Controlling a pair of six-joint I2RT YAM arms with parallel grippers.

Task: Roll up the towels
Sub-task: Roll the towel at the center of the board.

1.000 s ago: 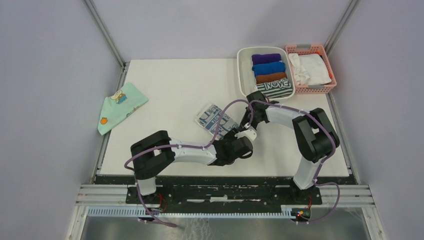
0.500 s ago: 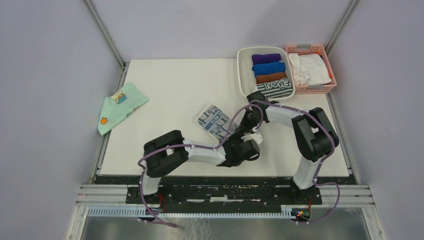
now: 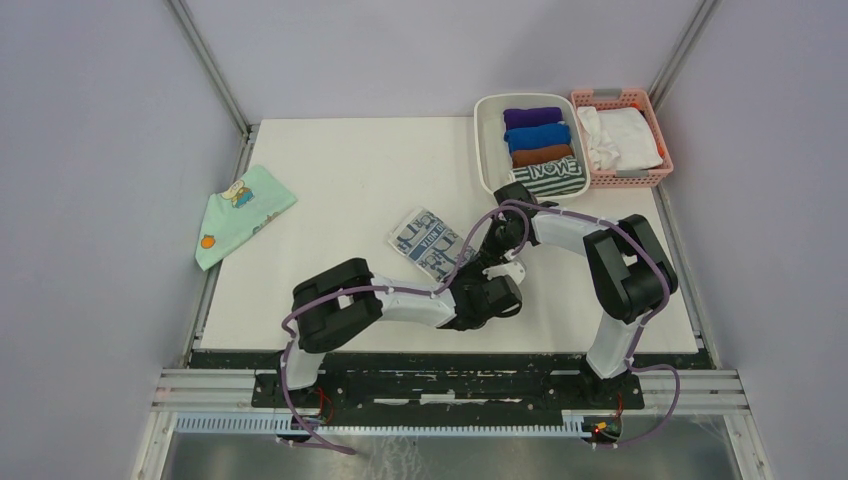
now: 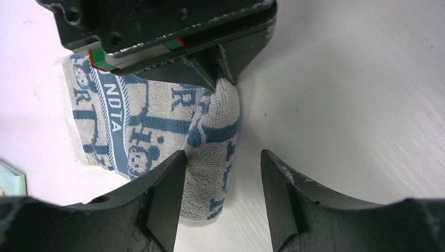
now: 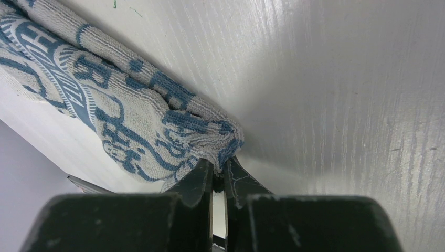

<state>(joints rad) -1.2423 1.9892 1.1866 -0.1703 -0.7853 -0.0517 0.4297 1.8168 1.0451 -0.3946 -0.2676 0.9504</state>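
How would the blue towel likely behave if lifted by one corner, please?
Probably floppy: the towel bunches where the right gripper pinches it. Its looped terry looks grippy, so it is unlikely to slip. The loose fold may well unroll.

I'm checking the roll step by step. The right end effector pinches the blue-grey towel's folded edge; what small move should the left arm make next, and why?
Probably close the left end effector on the blue-grey towel: its open fingers straddle the folded edge, whose far end the right end effector pinches.
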